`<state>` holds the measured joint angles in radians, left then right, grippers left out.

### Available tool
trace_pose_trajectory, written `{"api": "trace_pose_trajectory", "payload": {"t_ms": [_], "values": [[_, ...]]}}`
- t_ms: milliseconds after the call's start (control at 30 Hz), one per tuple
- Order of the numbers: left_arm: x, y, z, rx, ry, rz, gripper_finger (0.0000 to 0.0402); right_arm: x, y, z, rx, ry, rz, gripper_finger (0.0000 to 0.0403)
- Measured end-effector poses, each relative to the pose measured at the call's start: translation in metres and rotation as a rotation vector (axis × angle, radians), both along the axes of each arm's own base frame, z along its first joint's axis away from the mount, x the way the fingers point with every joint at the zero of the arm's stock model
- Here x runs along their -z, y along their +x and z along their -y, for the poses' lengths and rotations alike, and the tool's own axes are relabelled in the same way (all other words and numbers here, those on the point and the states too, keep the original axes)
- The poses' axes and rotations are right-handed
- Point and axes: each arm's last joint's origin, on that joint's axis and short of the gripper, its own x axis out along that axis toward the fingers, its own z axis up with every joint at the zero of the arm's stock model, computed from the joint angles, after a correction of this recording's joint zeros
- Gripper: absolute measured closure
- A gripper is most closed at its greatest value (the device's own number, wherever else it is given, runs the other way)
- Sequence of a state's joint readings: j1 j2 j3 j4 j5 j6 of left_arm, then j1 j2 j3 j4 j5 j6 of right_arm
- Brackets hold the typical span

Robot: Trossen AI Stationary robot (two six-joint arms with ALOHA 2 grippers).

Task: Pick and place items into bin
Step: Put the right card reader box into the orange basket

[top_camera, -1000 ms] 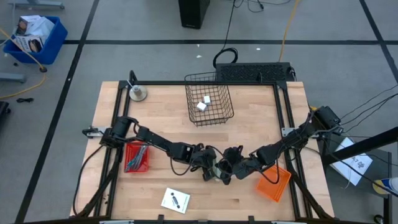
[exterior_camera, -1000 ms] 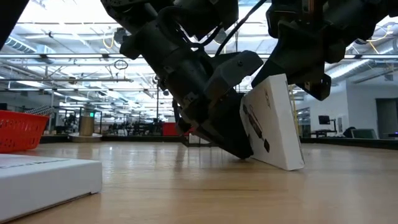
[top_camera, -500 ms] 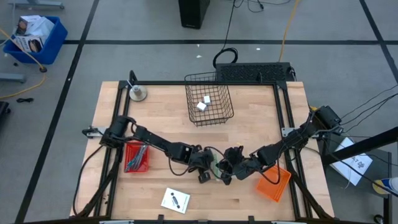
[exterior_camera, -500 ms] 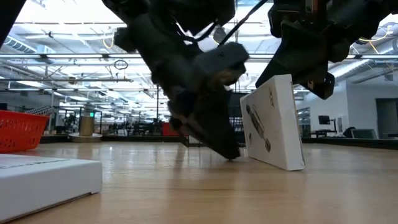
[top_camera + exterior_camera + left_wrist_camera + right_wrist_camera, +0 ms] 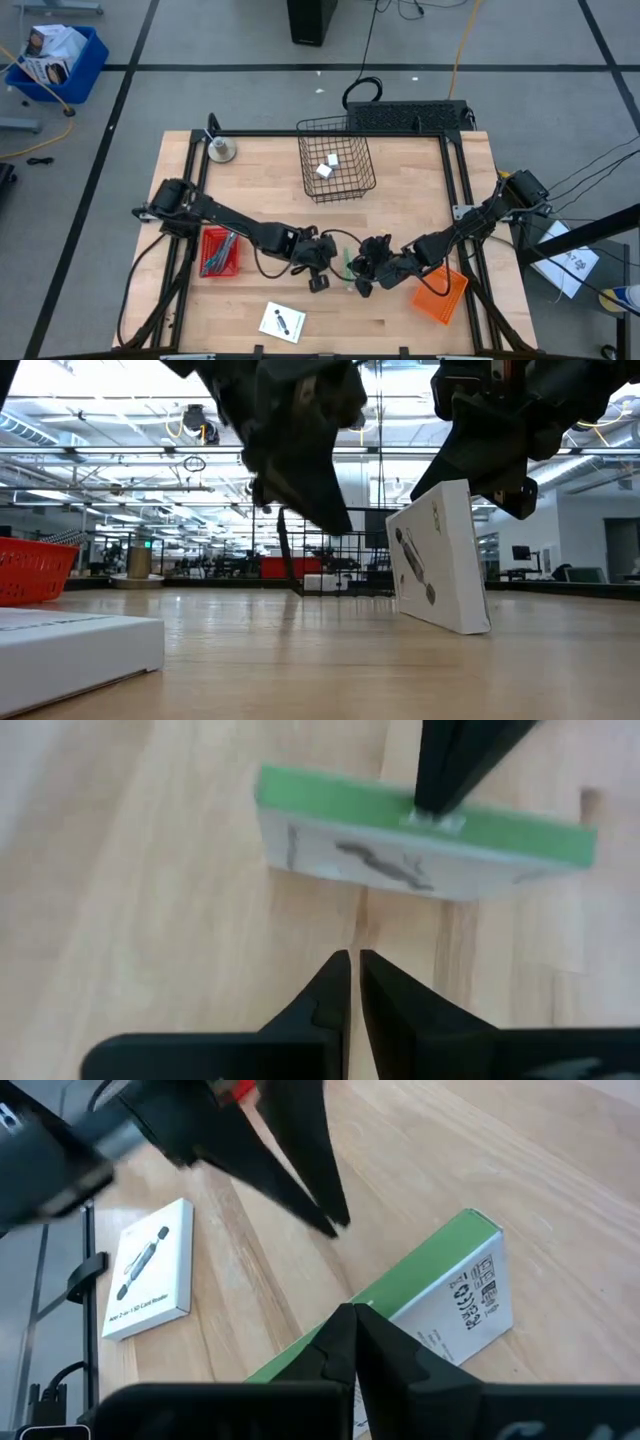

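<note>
looks like we're mid pick on the white flat box with the green edge and black printed tool picture (image 5: 440, 555). it's tipped up on one long edge on the light wooden bench (image 5: 420, 200), leaning, not flat. the right claw (image 5: 362, 283) has its fingers pinched together with nothing between them, tips pressed on the box's upper green edge, so it's propping the box rather than gripping it.

the left claw (image 5: 318, 281) hangs just beside the box on its printed side, lifted clear of the bench, fingers nearly touching, holding nothing.

the black wire basket bin (image 5: 337, 160) sits well beyond both claws with two small white blocks (image 5: 327, 166) already in it. a second white flat box (image 5: 282, 322) lies flat on the near side of the left claw.

next move, my guess: one claw has to open up and straddle the raised edge before anything gets lifted. risk is the box flopping over once the prop lets go.
</note>
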<state>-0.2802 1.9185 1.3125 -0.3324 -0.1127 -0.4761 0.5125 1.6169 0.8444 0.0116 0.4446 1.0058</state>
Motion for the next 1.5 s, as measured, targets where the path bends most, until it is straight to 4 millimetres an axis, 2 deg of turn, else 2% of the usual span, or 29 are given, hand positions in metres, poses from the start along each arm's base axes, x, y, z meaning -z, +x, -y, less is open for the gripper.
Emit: {"api": "trace_pose_trajectory", "payload": {"t_ms": [167,400,567,700,867,933,1100,1233,1400,1500], "values": [[-0.029,-0.006,-0.004,-0.014,0.063,0.093,0.0371,0.001,-0.001,0.000,-0.001,-0.002,-0.012,0.0403],[-0.057,-0.022,-0.010,0.026,0.103,0.101,0.0371,0.002,-0.001,0.001,-0.002,-0.008,-0.022,0.0403],[-0.055,-0.023,-0.010,0.157,0.213,0.088,0.0371,0.001,-0.001,0.001,-0.003,-0.007,-0.019,0.0403],[-0.040,-0.019,-0.011,0.292,0.323,0.028,0.0371,0.001,-0.001,0.000,-0.002,-0.003,-0.013,0.0403],[-0.028,-0.017,-0.012,0.589,0.570,-0.024,0.0371,0.000,0.001,-0.001,-0.017,0.022,0.001,0.0403],[-0.026,-0.013,-0.012,0.595,0.611,0.000,0.0371,-0.001,0.001,-0.001,-0.022,0.034,0.009,0.0403],[-0.036,-0.003,-0.018,0.552,0.646,0.106,0.0368,-0.001,0.001,-0.002,-0.040,0.048,-0.004,0.0403],[-0.034,-0.002,-0.021,0.598,0.708,0.094,0.0336,0.000,0.000,-0.002,-0.040,0.045,-0.015,0.0403],[-0.030,0.001,-0.024,0.676,0.740,0.098,0.0253,-0.001,0.001,-0.002,-0.043,0.048,-0.004,0.0403],[-0.033,0.004,-0.024,0.762,0.746,0.161,0.0213,-0.001,0.002,-0.002,-0.043,0.049,0.000,0.0403]]}}
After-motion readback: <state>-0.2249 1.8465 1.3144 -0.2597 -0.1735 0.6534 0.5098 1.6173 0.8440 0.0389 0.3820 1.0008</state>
